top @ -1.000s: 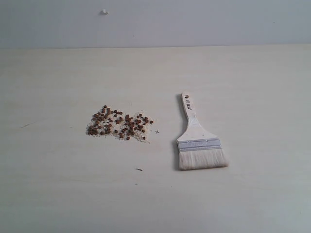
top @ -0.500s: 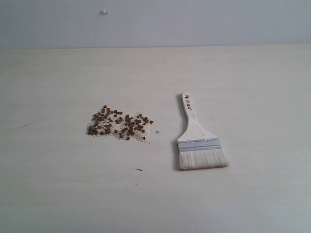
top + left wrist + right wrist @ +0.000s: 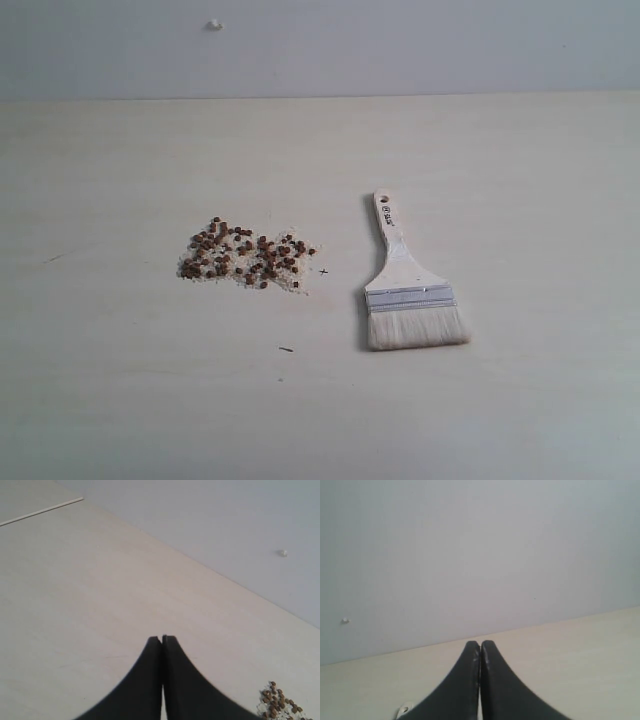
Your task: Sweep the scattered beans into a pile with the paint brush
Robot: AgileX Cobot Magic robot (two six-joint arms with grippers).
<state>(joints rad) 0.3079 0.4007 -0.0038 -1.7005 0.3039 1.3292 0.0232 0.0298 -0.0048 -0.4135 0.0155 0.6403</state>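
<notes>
Reddish-brown beans mixed with pale crumbs lie in a loose hand-sized cluster left of the table's middle; their edge shows in the left wrist view as beans. The paint brush lies flat to their right, handle pointing away, white bristles toward the front. Only its handle tip with the hole shows in the right wrist view. Neither arm appears in the exterior view. My left gripper is shut and holds nothing, well away from the beans. My right gripper is shut and holds nothing, short of the brush.
A small dark sliver lies in front of the beans and a tiny cross mark sits between beans and brush. The pale wooden table meets a grey wall with a small white knob.
</notes>
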